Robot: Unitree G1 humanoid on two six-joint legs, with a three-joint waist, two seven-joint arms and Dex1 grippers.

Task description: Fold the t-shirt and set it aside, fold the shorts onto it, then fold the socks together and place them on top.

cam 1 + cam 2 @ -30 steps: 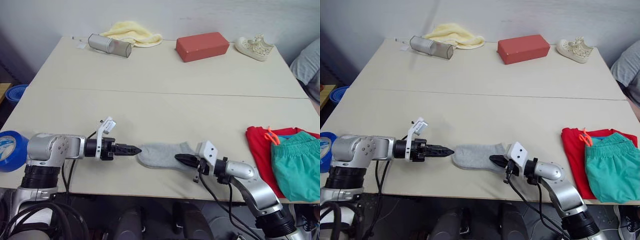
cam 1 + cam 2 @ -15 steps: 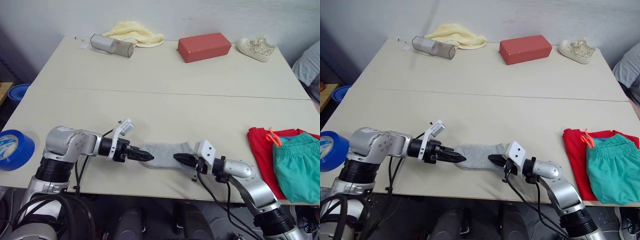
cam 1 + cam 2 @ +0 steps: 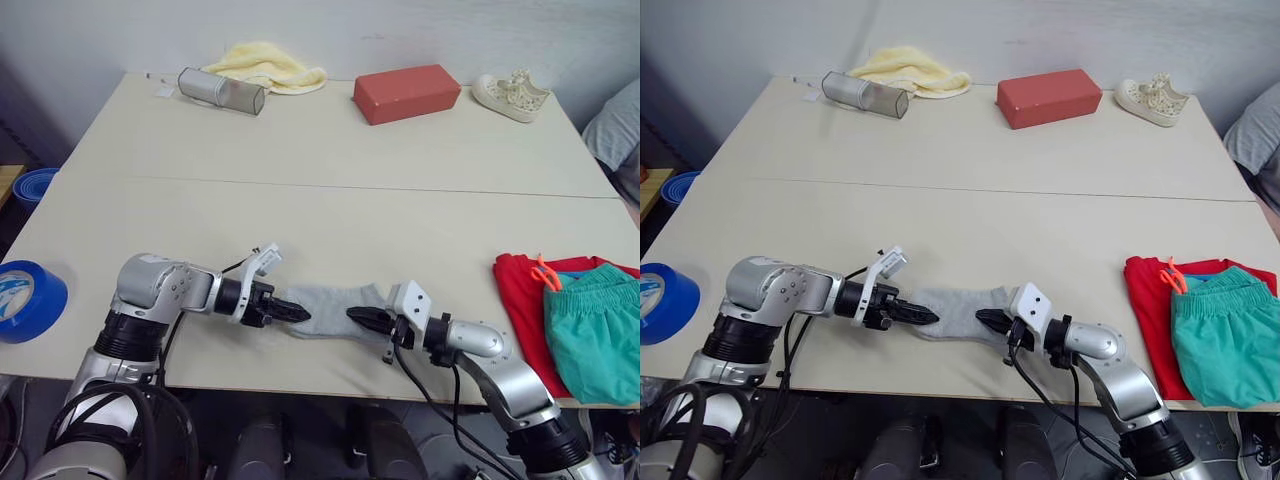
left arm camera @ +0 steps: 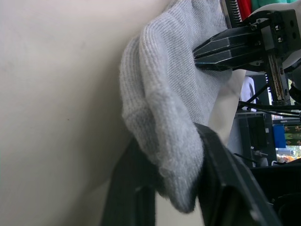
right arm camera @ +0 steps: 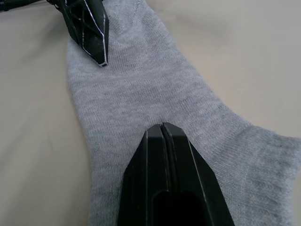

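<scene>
The left claw (image 3: 298, 313) pinches the toe end of the grey socks (image 3: 335, 308) on the desk (image 3: 330, 220), the right claw (image 3: 358, 316) presses shut on the middle, so folding over comes next.

The light grey knit socks (image 3: 335, 311) lie near the front edge of the big flat table (image 3: 330, 200), about 6 o'clock. The left gripper (image 3: 297, 313) sits on their 9 o'clock end, the right gripper (image 3: 358, 316) on their 3 o'clock end. Far off at 3 o'clock, the teal-green fabric shorts (image 3: 596, 327) lie on the bright red cotton t-shirt (image 3: 522, 300).
</scene>
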